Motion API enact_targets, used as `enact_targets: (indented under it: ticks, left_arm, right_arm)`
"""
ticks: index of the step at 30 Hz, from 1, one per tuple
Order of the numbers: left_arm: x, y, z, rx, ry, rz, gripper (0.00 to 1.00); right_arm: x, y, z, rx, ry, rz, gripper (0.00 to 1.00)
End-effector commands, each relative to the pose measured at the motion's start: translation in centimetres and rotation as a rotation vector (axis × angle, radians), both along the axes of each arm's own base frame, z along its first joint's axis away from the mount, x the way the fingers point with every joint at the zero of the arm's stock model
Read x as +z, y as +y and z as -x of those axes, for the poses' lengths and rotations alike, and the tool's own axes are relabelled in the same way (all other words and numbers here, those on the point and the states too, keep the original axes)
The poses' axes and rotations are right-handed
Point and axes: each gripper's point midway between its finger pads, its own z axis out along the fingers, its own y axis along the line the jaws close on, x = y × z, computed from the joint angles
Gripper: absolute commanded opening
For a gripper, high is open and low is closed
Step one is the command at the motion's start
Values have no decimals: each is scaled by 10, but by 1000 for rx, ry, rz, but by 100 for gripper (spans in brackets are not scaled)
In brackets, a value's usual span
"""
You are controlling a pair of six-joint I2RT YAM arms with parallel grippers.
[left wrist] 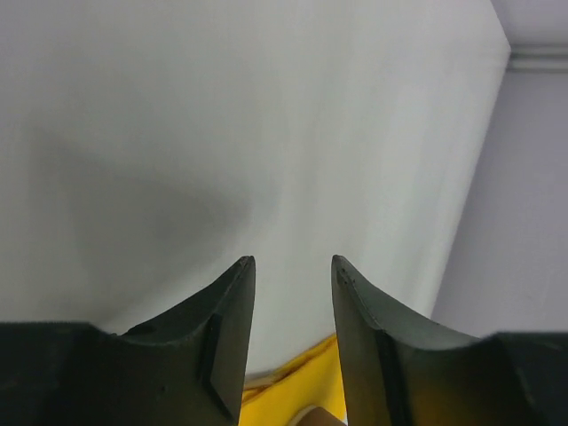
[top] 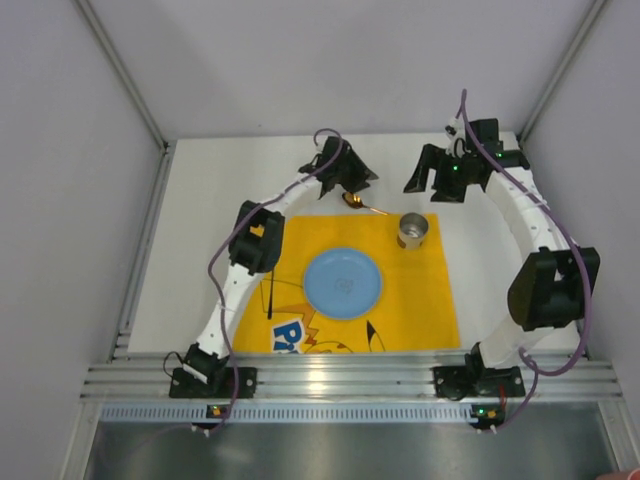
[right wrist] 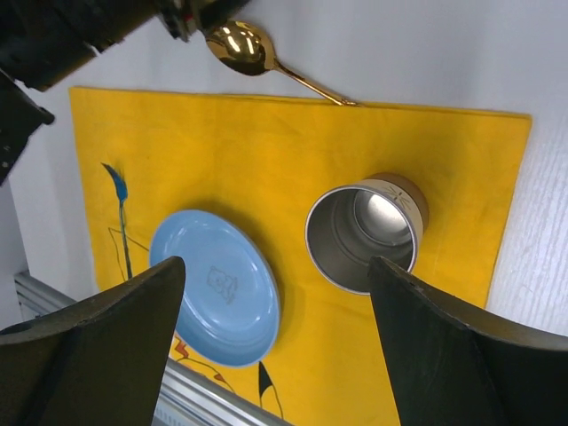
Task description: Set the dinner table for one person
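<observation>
The white dinner table [top: 200, 230] carries a yellow cartoon placemat [top: 420, 300]. A blue plate [top: 342, 282] sits in the mat's middle, and a metal cup [top: 413, 231] stands at its far right corner. A gold spoon [top: 360, 203] lies across the mat's far edge. My left gripper [top: 352, 182] hovers at the spoon's bowl end, jaws apart and empty. In the left wrist view [left wrist: 293, 259] it faces bare table [left wrist: 222, 133]. My right gripper [top: 432, 185] is wide open above the cup [right wrist: 364, 235], with the plate [right wrist: 213, 297] and spoon [right wrist: 241, 46] in its view.
Silver metal rails [top: 350, 378] run along the near edge, where both arm bases are bolted. Grey walls close in the left, right and back. The placemat [right wrist: 266, 151] has a blue and black fork near its left edge. A strip of the mat [left wrist: 306, 382] shows under the left fingers.
</observation>
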Motion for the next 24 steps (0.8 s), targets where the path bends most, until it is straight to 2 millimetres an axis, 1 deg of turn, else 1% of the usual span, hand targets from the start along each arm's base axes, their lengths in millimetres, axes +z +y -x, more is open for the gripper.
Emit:
enact_targets:
  ticks: [1, 2, 3, 4, 5, 7, 8, 9, 10, 11, 12, 13, 14, 15, 16, 17, 19, 20, 21, 22, 23, 24]
  left_arm:
    - [7, -95, 50, -134, 76, 190, 45]
    - [10, -115, 64, -177, 96, 255, 47]
    - [21, -127, 65, -207, 61, 314, 48]
    - [45, -139, 62, -243, -7, 382, 49]
    - [43, -145, 67, -267, 10, 396, 50]
    - [59, -143, 62, -272, -22, 396, 50]
    - [79, -135, 56, -277, -84, 377, 50]
    - [77, -127, 52, -251, -106, 340, 53]
    - [78, -111, 43, -236, -132, 286, 54]
    - [103, -99, 39, -221, -177, 277, 56]
    - [114, -78, 28, -184, -206, 238, 58]
    - [108, -68, 20, -163, -210, 218, 59]
    - [122, -55, 16, -145, -228, 205, 59]
    - [125, -43, 10, -120, -236, 186, 59]
    - [128, -25, -1, -94, -252, 167, 60]
    - [141, -16, -3, -85, -268, 163, 60]
    - [143, 2, -8, -75, -275, 120, 60]
    - [153, 6, -6, -77, -290, 104, 60]
    - [149, 10, -1, -82, -267, 69, 60]
    - [149, 14, 2, -91, -276, 31, 60]
    - [160, 18, 8, -92, -279, 18, 59]
    - [149, 23, 16, -92, -236, -12, 57]
  right_arm:
    - [24, -10, -5, -17, -80, 11, 85]
    - [23, -11, -8, -20, -78, 11, 84]
    - [26, -11, -10, -23, -85, 10, 85]
    - [27, -12, -11, -26, -86, 9, 85]
    - [29, -12, -15, -27, -92, 9, 85]
    - [31, -12, -18, -26, -99, 10, 84]
    - [34, -11, -22, -24, -106, 9, 85]
    - [36, -11, -24, -15, -114, 17, 85]
    - [44, -10, -28, -15, -137, 27, 85]
    - [41, -10, -31, -11, -127, 37, 85]
    - [44, -7, -35, -8, -135, 40, 85]
    - [45, -6, -37, -5, -136, 39, 85]
    - [44, -5, -39, -7, -132, 34, 85]
    - [44, -2, -40, -1, -130, 31, 85]
    - [41, 2, -42, 8, -122, 26, 85]
    - [40, 4, -42, 10, -119, 23, 85]
    - [35, 7, -42, 18, -107, 24, 85]
    - [33, 8, -42, 16, -102, 23, 84]
    - [33, 8, -42, 19, -101, 24, 84]
    - [30, 8, -41, 18, -92, 24, 84]
    - [30, 8, -40, 17, -93, 27, 84]
    - [29, 7, -40, 16, -93, 31, 84]
